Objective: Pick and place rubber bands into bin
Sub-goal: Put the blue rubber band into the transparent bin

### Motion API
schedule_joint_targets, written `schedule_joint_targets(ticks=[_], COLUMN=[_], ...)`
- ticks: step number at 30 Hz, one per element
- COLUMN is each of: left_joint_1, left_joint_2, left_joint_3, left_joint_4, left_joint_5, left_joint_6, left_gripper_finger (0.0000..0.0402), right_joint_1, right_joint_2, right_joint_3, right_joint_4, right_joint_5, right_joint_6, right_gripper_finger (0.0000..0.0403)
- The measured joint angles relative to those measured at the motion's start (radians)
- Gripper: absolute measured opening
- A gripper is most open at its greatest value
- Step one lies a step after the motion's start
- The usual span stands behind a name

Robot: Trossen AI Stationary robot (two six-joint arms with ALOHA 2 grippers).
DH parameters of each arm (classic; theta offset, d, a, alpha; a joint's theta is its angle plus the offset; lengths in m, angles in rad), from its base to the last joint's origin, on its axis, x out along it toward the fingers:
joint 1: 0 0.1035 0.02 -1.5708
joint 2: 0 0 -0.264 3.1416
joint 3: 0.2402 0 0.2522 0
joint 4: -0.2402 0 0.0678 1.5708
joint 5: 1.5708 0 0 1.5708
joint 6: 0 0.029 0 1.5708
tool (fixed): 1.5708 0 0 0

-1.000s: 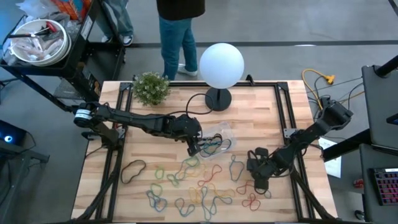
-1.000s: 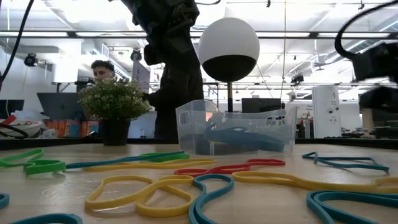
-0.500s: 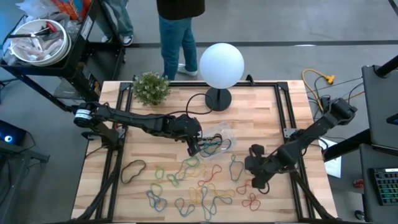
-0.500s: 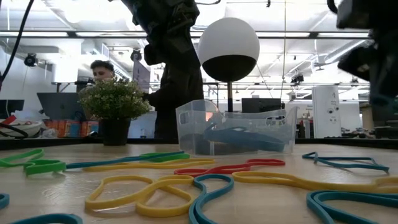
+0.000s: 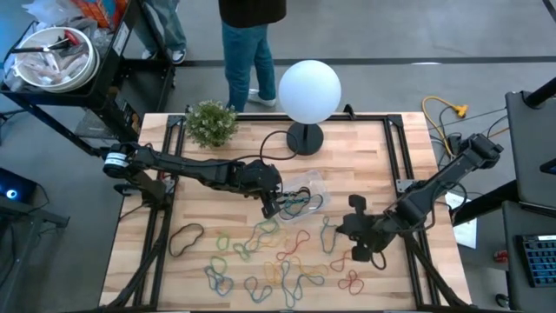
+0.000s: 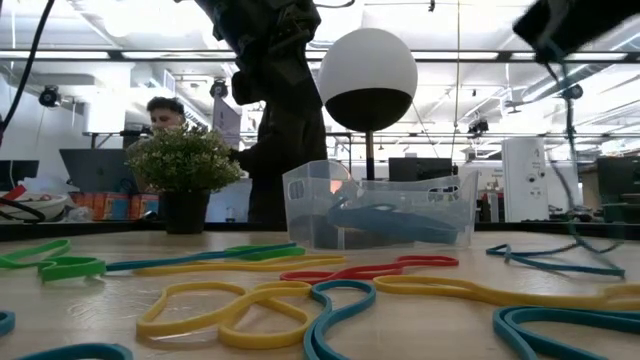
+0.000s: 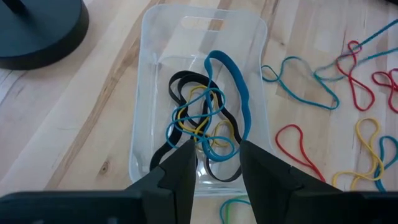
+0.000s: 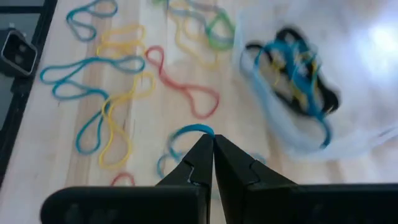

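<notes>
The clear plastic bin [image 5: 311, 191] [image 6: 380, 210] sits on the table just this side of the lamp. Black, blue and yellow rubber bands [image 7: 205, 121] lie tangled in it. Many more loose bands [image 5: 269, 259] [image 6: 250, 310] [image 8: 118, 93] are scattered flat on the wood toward the near edge. My left gripper [image 5: 271, 207] [image 7: 217, 158] hovers open over the bin's near-left end, touching nothing. My right gripper [image 5: 343, 228] [image 8: 211, 142] is shut and raised above the table right of the bin, over a teal band [image 5: 328, 233]. That band is pinched between its fingers.
A white globe lamp [image 5: 309, 89] on a black base [image 5: 304, 137] stands behind the bin, with a small potted plant [image 5: 211, 122] to its left. A person [image 5: 252, 43] stands at the far edge. A lone black band [image 5: 185, 235] lies near the left side.
My right gripper has moved toward the table's left and far side, closer to the bin, and has risen: in the low view it climbs out of the top of the picture. Its fingers stay shut. The left arm and the other bands have kept still, but the teal band under my right gripper has been partly pulled up off the table.
</notes>
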Motion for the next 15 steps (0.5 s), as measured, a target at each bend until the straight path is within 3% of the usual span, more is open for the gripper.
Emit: schedule_joint_targets(ticks=[15], left_joint_1=[-0.019], left_joint_2=[-0.009], left_joint_3=[0.0], left_joint_4=[-0.002], left_joint_5=[0.055], left_joint_6=[0.031], left_gripper_finger=[0.0109], right_joint_1=[-0.071], right_joint_2=[0.004], right_joint_3=[0.149], right_joint_4=[-0.052], right_joint_5=[0.157], right_joint_6=[-0.21], right_gripper_finger=[0.0008])
